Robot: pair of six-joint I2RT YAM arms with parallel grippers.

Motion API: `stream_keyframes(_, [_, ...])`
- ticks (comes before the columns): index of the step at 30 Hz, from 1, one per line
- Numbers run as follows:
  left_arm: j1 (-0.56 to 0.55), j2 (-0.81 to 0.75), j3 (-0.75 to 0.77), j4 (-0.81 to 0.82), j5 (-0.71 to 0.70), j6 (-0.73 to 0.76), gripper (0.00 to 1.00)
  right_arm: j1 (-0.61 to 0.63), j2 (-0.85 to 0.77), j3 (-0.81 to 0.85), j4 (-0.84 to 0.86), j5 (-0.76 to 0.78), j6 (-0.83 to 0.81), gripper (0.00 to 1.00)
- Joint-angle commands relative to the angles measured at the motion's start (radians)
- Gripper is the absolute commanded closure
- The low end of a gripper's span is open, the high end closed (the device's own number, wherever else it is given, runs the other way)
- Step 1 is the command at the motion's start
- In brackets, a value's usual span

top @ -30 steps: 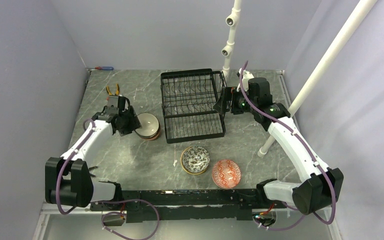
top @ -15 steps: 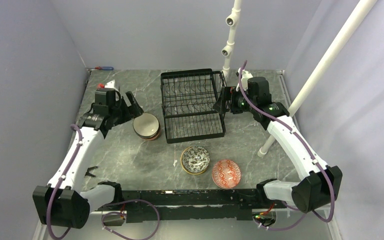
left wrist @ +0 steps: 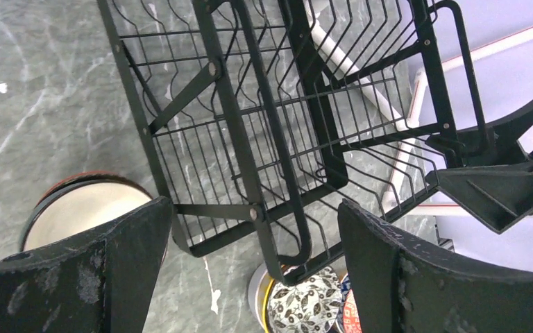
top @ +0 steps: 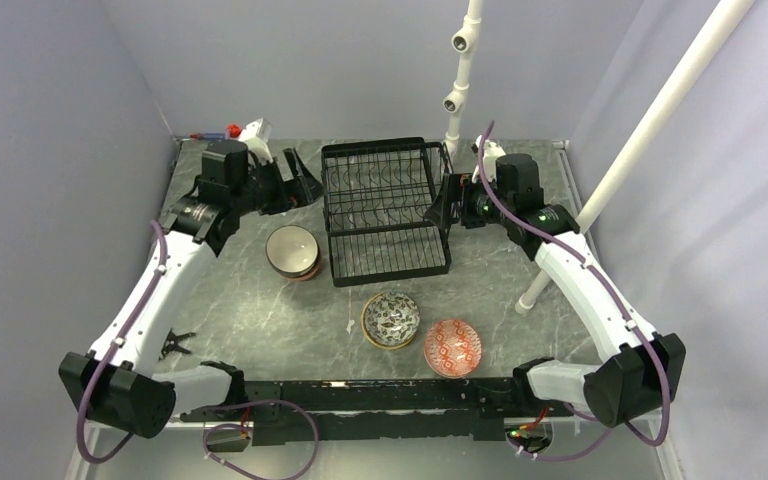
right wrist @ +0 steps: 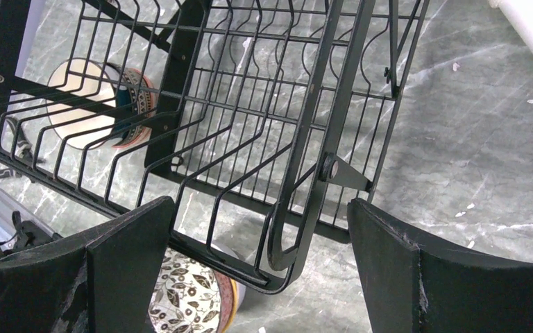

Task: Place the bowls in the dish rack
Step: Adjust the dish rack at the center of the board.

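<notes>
The counter (top: 260, 300) carries the dish rack (top: 385, 210) at the middle of its far half, the rack's long axis running from the far edge toward the near one. No bowl shows in it.

The left arm (top: 150, 290) reaches to the rack's far left side and the right arm (top: 580, 270) to its right side. Each has its jaws spread wide and empty, pointing inward at the wire.

The bowls all lie nearward of both. A cream bowl (top: 292, 250), stacked on another, sits just beside the rack's near left corner. A black-and-white bowl (top: 391, 318) and a red bowl (top: 452, 346) sit side by side toward the near edge, in front of the rack.

The next pick likely turns on this: the cream stack lies straight nearward of the left jaws and close, while the right jaws stand well apart from every bowl. The left arm looks better placed, needing to draw back toward the near edge and come down.
</notes>
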Motion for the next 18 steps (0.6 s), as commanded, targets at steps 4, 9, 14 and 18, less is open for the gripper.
stream_keyframes(4, [-0.03, 0.107, 0.053, 0.069, 0.04, -0.056, 0.08, 0.006, -0.033, 0.007, -0.009, 0.002, -0.03, 0.06])
stream_keyframes(9, [-0.06, 0.171, 0.096, 0.059, 0.016, -0.051, 0.17, 0.005, -0.027, 0.025, -0.026, 0.064, -0.052, 0.2])
stream_keyframes(14, [-0.09, 0.175, 0.081, 0.091, -0.002, -0.063, 0.31, 0.011, 0.001, 0.075, -0.058, 0.11, -0.075, 0.39])
stream_keyframes(18, [-0.106, 0.178, 0.073, 0.086, -0.004, -0.086, 0.58, 0.016, 0.037, 0.118, -0.081, 0.127, -0.09, 0.5])
